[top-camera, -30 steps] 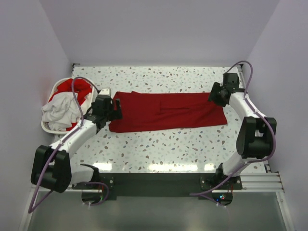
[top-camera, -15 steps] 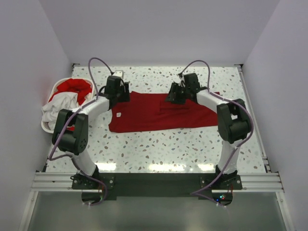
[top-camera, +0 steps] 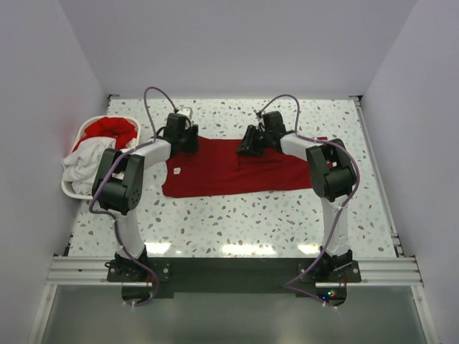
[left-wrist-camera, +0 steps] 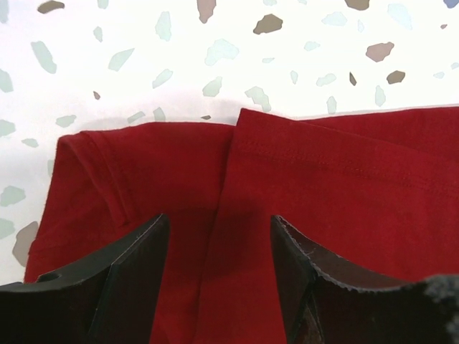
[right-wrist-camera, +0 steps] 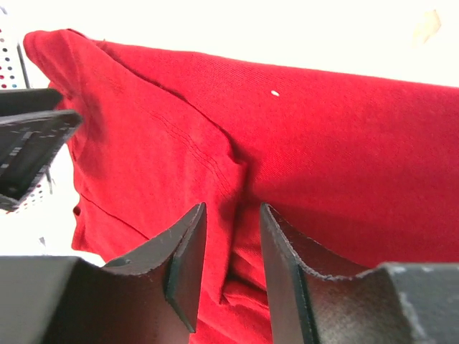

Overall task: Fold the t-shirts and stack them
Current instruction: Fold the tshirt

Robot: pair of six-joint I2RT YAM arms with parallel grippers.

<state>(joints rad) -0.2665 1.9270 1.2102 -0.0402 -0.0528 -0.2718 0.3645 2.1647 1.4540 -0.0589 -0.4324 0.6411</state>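
A deep red t-shirt (top-camera: pixel 237 172) lies flat across the middle of the table, folded into a long band, with a small white label (top-camera: pixel 174 170) near its left end. My left gripper (top-camera: pixel 188 140) is over the shirt's far left corner. In the left wrist view it (left-wrist-camera: pixel 219 233) is open, its fingers astride a hemmed sleeve edge (left-wrist-camera: pixel 237 154). My right gripper (top-camera: pixel 248 147) is at the far edge near the middle. In the right wrist view it (right-wrist-camera: pixel 233 218) is open, with a raised fold of red cloth (right-wrist-camera: pixel 233 161) running between its fingers.
A white plastic laundry basket (top-camera: pixel 69 190) stands at the table's left edge. It holds a crumpled white shirt (top-camera: pixel 86 161) and another red shirt (top-camera: pixel 111 129). Speckled tabletop (top-camera: pixel 237 222) lies between the shirt and the arm bases.
Both arms have swung from the shirt's left and right ends to its far edge, the right one well toward the middle. The shirt has hardly shifted.
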